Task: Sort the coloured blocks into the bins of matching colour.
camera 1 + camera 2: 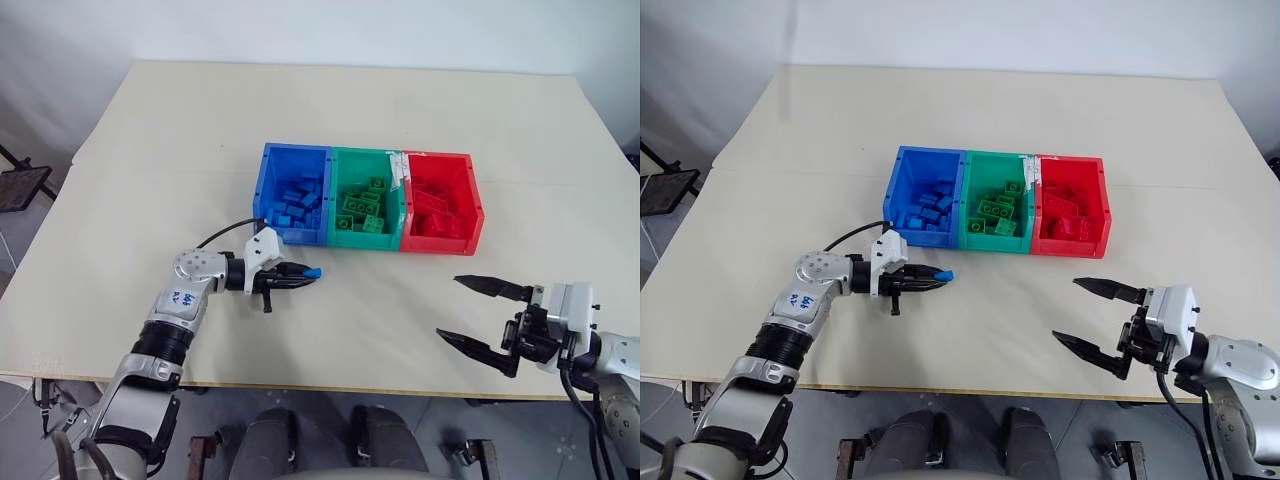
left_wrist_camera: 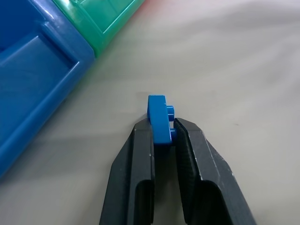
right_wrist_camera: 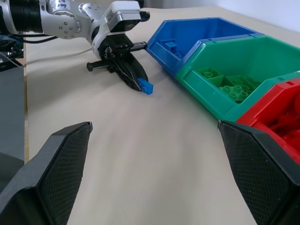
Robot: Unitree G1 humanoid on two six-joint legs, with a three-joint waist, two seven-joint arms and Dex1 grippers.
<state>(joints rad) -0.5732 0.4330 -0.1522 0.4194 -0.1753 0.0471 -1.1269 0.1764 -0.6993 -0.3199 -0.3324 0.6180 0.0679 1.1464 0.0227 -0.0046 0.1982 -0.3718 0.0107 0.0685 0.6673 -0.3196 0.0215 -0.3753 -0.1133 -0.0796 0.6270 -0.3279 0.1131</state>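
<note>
Blue block [image 2: 159,119] | you have it pinched at the left gripper [image 1: 300,276] tips, low over the table [image 1: 150,130] before the blue bin [image 1: 293,192] | right gripper [image 1: 478,315] spread, holding nothing

Head overhead; wrists near table [image 1: 150,130].

blue bin [image 2: 33,75] cut off at the edge, blue block [image 2: 159,119] half hidden — between fingers [image 2: 136,183]
</note>
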